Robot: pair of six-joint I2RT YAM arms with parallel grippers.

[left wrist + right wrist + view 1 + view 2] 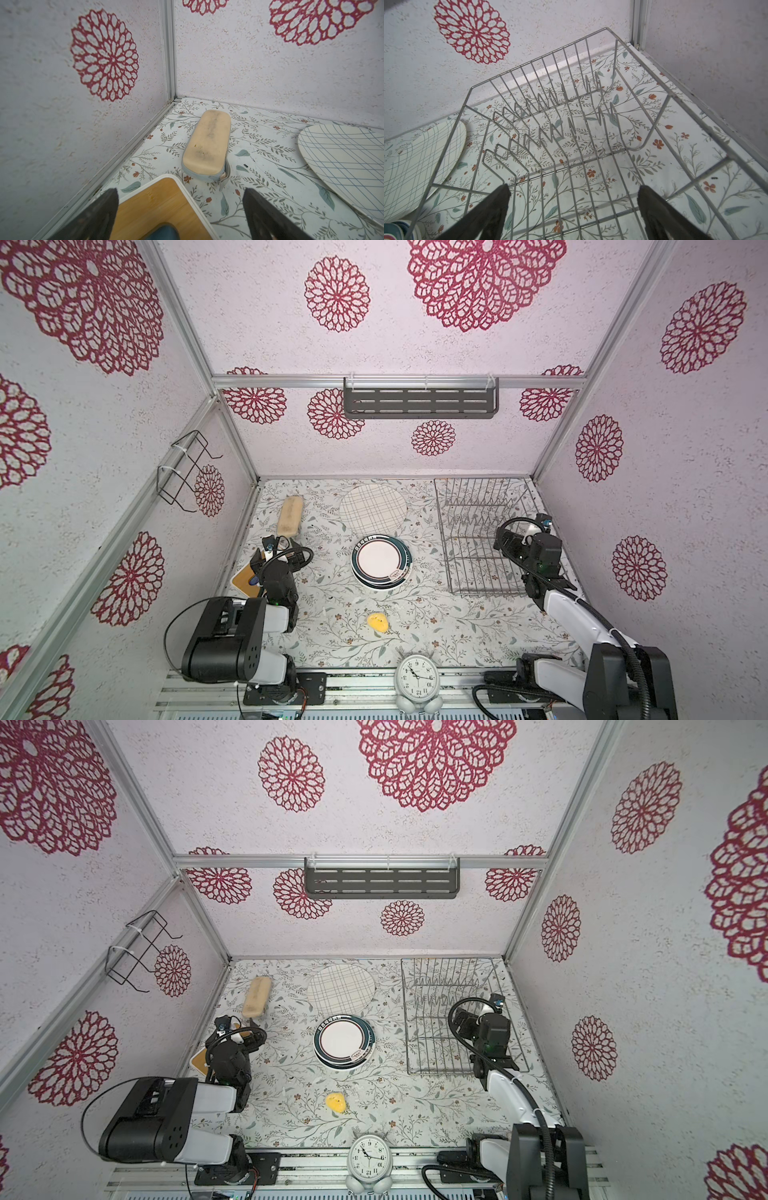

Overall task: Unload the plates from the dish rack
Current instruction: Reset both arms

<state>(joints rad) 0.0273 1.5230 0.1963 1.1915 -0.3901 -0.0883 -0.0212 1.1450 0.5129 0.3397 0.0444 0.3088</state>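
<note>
Silver-grey wire fills the right pincer's view. The dish rack lies directly below and ahead of its dark fingers. Every slot between the upright tines is bare, and the floral mat shows through. Its jaws stand spread wide with nothing between them. The left pincer is likewise released and empty. It is poised over a wooden board, near a beige, smudged soft pouch.

In both top views the rack sits at the right of the mat, its long axis running from the lower part of the frame up toward the back wall. The right arm reaches in over its right side.

The plates are all out of the rack and lie to its left. The large cream grid plate lies flat at the upper centre of the mat, near the rack's upper left corner but apart from it. Just below it sits the stack of rimmed plates, white with teal-and-red edges, each slightly offset from the next. The stack lies roughly midway between the two arms.

With no plate left in the rack, the unloading looks finished. The next move probably calls for more than the right arm to lift clear. The rack is thin, light wire, so a finger catching its rim could drag it across the mat. The smooth, glazed plates look settled where they lie.
</note>
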